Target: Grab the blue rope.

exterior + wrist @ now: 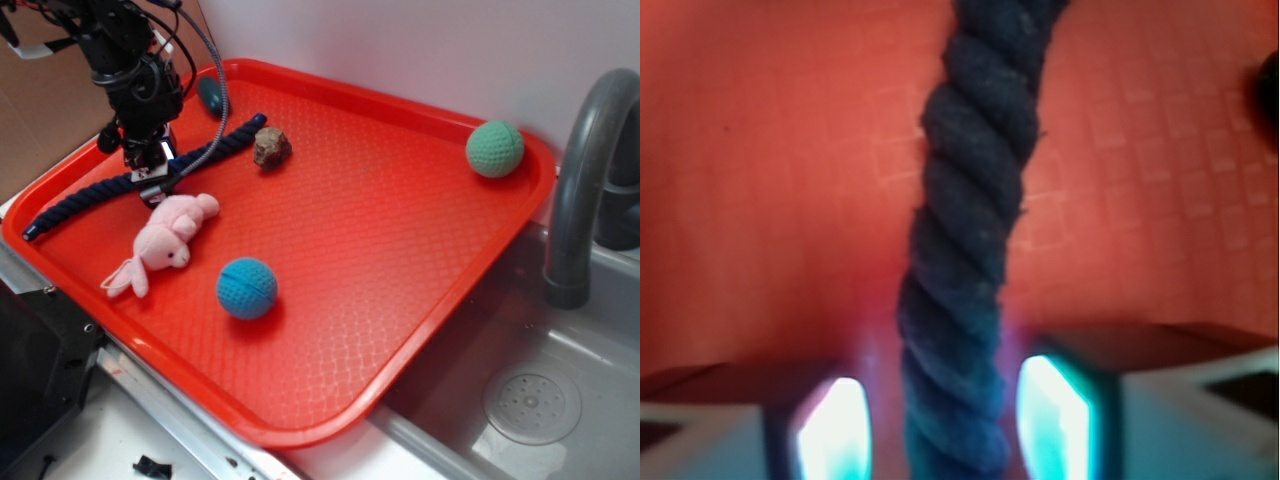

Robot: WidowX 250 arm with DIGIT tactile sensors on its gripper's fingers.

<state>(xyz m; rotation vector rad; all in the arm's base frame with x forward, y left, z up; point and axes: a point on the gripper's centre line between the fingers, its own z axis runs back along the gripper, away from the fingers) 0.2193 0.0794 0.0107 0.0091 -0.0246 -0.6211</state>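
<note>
The blue rope (80,205) is a thick dark navy twisted cord lying diagonally across the back left of the red tray (400,330). My gripper (150,178) is lowered over the rope's middle. In the wrist view the rope (970,200) runs straight up between the two fingers (830,430). My gripper (945,420) is open and straddles the rope, with a narrow strip of tray showing on each side, narrower on the right. The rope lies flat on the tray.
A pink plush toy (165,240) lies just in front of the gripper. A bright blue ball (246,287), a brown rock (271,146), a dark teal object (211,95) and a green ball (494,148) also sit on the tray. A sink (560,400) and faucet (585,180) are at the right.
</note>
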